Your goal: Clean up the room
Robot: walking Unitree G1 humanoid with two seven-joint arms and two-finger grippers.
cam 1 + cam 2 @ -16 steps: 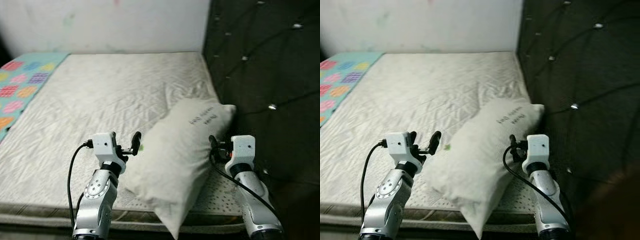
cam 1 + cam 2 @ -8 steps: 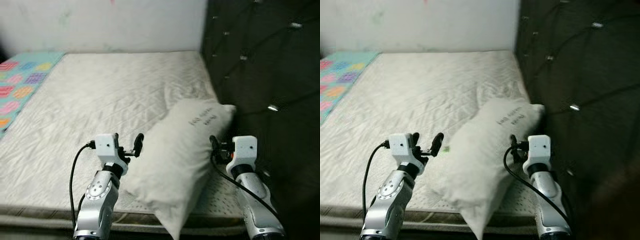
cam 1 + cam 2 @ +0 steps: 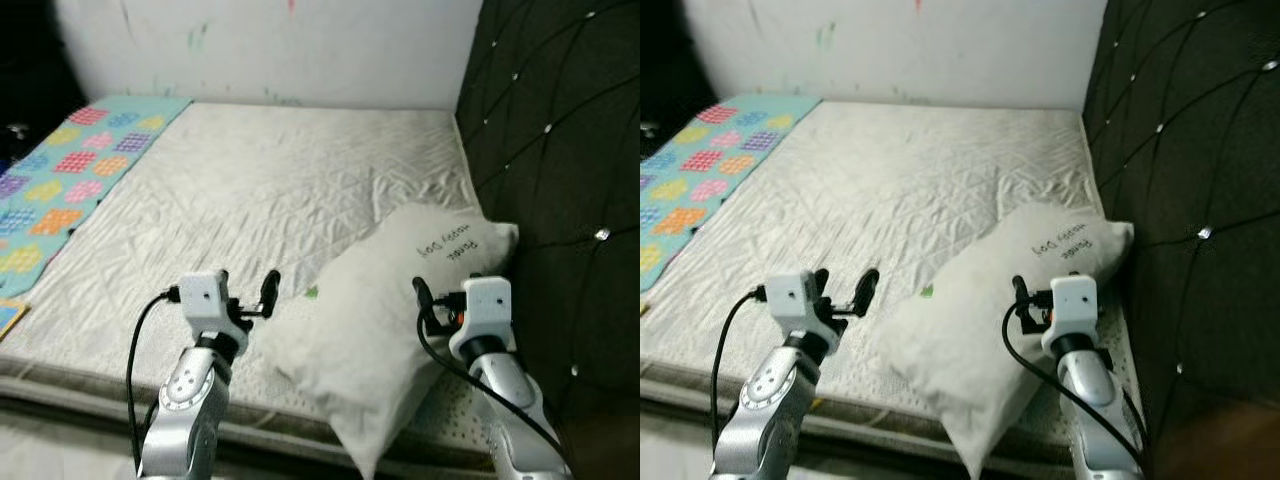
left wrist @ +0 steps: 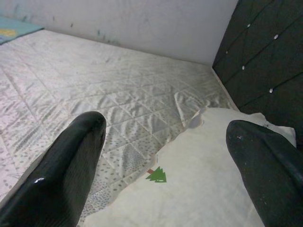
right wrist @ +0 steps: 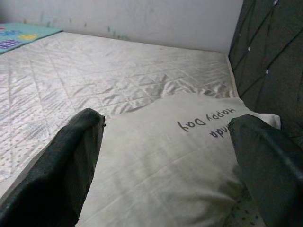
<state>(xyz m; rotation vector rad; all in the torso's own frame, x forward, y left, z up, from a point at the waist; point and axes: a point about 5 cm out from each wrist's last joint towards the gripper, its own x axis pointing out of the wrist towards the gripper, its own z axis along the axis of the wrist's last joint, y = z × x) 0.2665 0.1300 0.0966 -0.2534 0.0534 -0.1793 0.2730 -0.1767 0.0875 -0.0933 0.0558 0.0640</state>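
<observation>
Pillow [image 3: 390, 330]: a white pillow is laid aslant on the mattress [image 3: 250, 200], its far end against the dark tufted headboard [image 3: 560, 150], its near corner hung over the bed's front edge.
Print: black lettering is read near the far end in the right wrist view; a small green tree mark [image 4: 156, 175] is made out in the left wrist view.
Left gripper [image 3: 250, 297]: held just beside the pillow's left edge, fingers spread wide, nothing held.
Right gripper [image 5: 165, 161]: raised over the pillow's right side, fingers set wide apart, nothing gripped.
Blanket [image 3: 60, 190]: a teal patterned cover is seen at the mattress's left side in the eye views.
</observation>
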